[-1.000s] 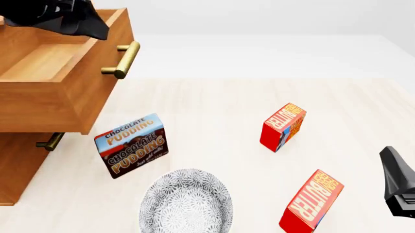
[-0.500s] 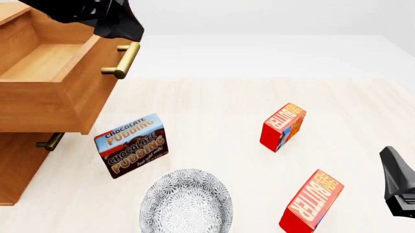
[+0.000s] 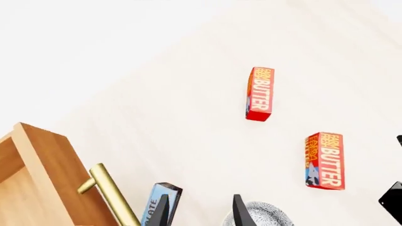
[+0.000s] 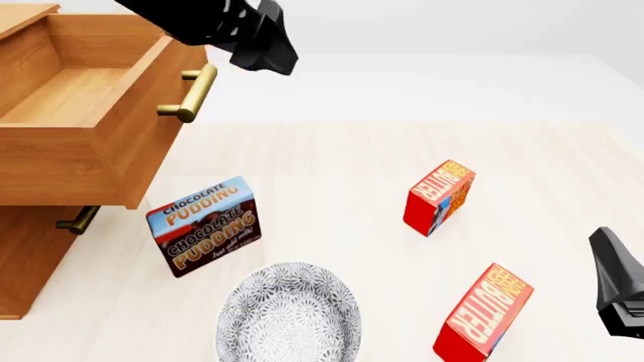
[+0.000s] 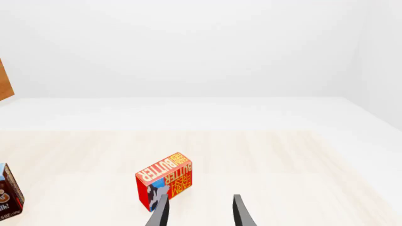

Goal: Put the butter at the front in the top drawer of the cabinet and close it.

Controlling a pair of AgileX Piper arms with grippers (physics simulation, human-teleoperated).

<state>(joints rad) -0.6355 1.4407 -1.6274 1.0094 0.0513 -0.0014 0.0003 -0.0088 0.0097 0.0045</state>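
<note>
in the front view the picture's edge cuts the right pincer (image 4: 619, 290), hiding its fingertips. the left arm hides the left pincer there. the butter (image 4: 484, 314) nearest the right pincer loses its lower corner to the edge, as does the patterned bowl (image 4: 289, 317). the cabinet (image 4: 26, 256) is cut off, and the lower drawer's handle (image 4: 77, 219) shows only partly beneath the top drawer (image 4: 86, 113).

Both arms raised — nothing gripped
Left gripper (image 4: 270, 45) high up, jaws parted; right gripper (image 5: 197, 210) low, jaws parted too.

The butter (image 4: 483, 312) stands tilted near the table's front edge; the cabinet's (image 4: 26, 264) top drawer (image 4: 90, 121) hangs open.
</note>
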